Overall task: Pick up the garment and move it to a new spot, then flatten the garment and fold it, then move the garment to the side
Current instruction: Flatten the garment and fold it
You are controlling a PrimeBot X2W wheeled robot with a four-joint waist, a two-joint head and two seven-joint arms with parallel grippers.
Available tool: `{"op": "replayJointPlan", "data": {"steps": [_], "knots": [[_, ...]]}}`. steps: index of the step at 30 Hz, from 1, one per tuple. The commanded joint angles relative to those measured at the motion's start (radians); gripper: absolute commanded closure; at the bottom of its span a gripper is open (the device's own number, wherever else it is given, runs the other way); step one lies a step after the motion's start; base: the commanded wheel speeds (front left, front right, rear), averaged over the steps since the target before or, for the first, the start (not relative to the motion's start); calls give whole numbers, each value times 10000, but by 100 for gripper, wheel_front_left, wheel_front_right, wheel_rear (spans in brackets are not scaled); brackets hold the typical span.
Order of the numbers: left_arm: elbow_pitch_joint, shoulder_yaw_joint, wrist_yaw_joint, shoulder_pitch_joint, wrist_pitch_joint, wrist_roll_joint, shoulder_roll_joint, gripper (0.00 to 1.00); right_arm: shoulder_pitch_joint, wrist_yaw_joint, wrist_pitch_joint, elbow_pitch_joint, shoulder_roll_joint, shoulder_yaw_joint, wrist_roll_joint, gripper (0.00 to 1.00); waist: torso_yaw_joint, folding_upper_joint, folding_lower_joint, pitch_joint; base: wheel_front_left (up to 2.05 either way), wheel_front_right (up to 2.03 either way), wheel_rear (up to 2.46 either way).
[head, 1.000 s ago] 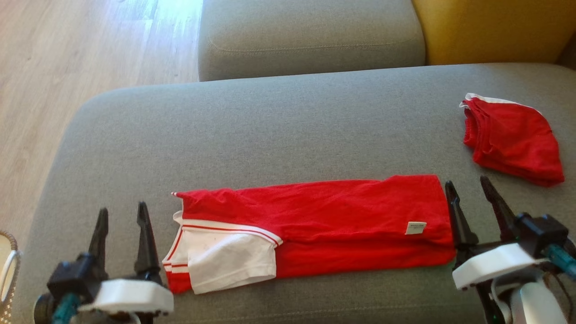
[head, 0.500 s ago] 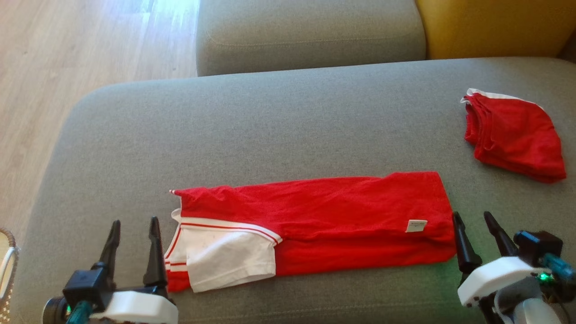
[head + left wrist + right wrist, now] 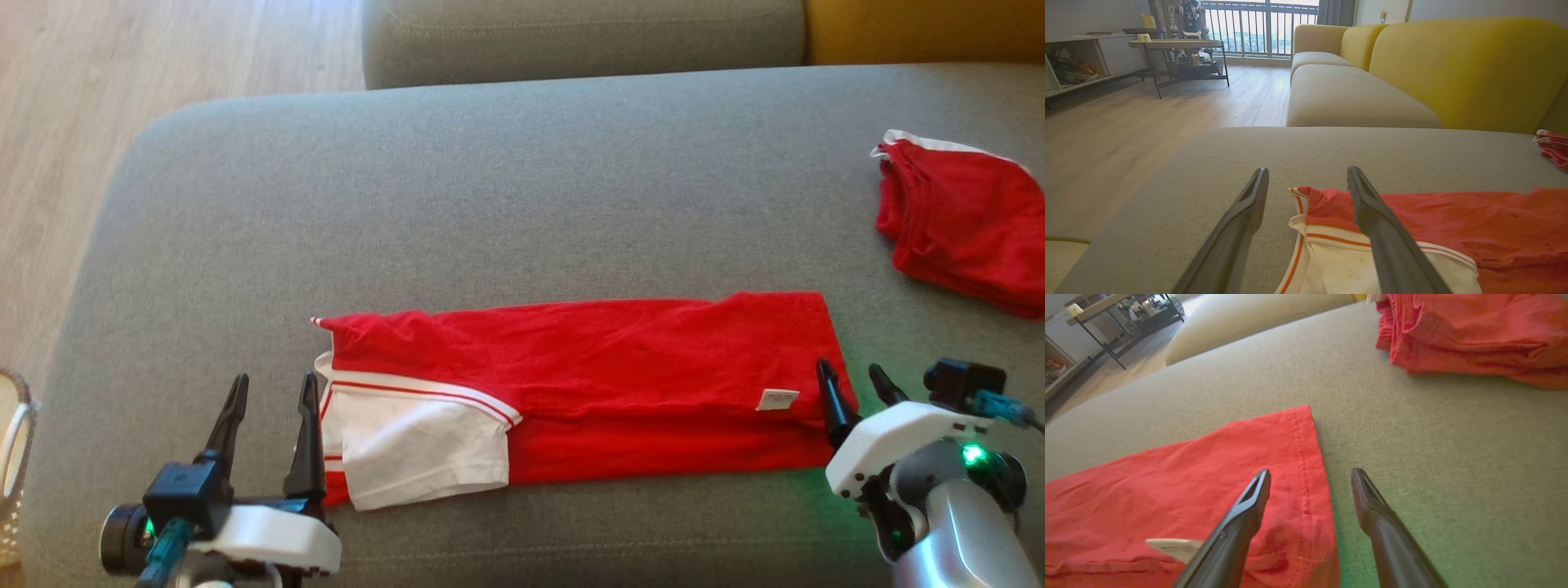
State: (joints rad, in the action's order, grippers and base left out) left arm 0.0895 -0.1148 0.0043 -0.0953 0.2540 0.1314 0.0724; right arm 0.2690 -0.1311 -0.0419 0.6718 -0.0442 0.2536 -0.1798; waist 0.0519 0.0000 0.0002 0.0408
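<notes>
A red garment (image 3: 620, 367) with a white, red-striped sleeve lies folded lengthwise into a long strip on the grey sofa cushion (image 3: 490, 204). My left gripper (image 3: 273, 380) stands open at the strip's left end. In the left wrist view the left gripper (image 3: 1307, 171) straddles the garment's (image 3: 1474, 220) left edge, its right finger over the white sleeve. My right gripper (image 3: 849, 367) is open at the strip's right end. In the right wrist view the right gripper (image 3: 1311, 473) straddles the stitched hem of the garment (image 3: 1188, 482), with its left finger over the cloth.
A second red garment (image 3: 963, 212) lies bunched at the cushion's far right, also the red pile (image 3: 1474, 335). Behind are another grey seat (image 3: 571, 41) and a yellow backrest (image 3: 1453, 69). Wooden floor (image 3: 65, 122) lies left, with a woven basket (image 3: 12, 457) at the lower left.
The head view has shifted. Both grippers have closed in on the garment's ends: the left one rightward to the sleeve, the right one leftward over the hem. Both stay open.
</notes>
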Motion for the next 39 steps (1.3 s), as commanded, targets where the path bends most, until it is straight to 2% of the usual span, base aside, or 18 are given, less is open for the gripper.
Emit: {"op": "replayJointPlan", "data": {"steps": [1, 10, 19, 20, 21, 22, 31, 39], "knots": [[-275, 371, -47, 529, 78, -129, -41, 0, 565, 4, 60, -66, -61, -153, 203, 0, 69, 0, -2, 93, 0, 0, 0], [-204, 518, -195, 692, 78, -234, -122, 0, 1253, 4, 278, 1424, -61, 97, 444, 0, 206, 0, -2, 252, 0, 0, 0], [-183, 638, -312, 875, 78, -328, -163, 0, 1721, 4, 259, 2385, -61, -306, 153, 0, 254, 0, -2, 424, 0, 0, 0], [-183, 664, -320, 889, 78, -338, -165, 0, 1757, 4, 281, 2475, -61, -388, 96, 51, 252, 0, -2, 431, 0, 0, 0], [-182, 693, -327, 899, 78, -349, -168, 0, 1784, 4, 274, 2541, -61, -449, 69, 91, 247, 0, -2, 435, 0, 0, 0], [-183, 721, -332, 906, 78, -358, -170, 0, 1807, 4, 231, 2580, -61, -477, 67, 100, 240, 0, -2, 438, 0, 0, 0], [-157, 836, -383, 923, 78, -419, -187, 0, 1999, 4, -147, 2413, -60, 251, 904, 100, 177, 0, -2, 366, 0, 0, 0], [-144, 869, -392, 871, 78, -421, -202, 0, 2137, 4, 255, 1421, -108, 1832, 2534, 100, 191, 0, -2, 194, 0, 0, 0]]}}
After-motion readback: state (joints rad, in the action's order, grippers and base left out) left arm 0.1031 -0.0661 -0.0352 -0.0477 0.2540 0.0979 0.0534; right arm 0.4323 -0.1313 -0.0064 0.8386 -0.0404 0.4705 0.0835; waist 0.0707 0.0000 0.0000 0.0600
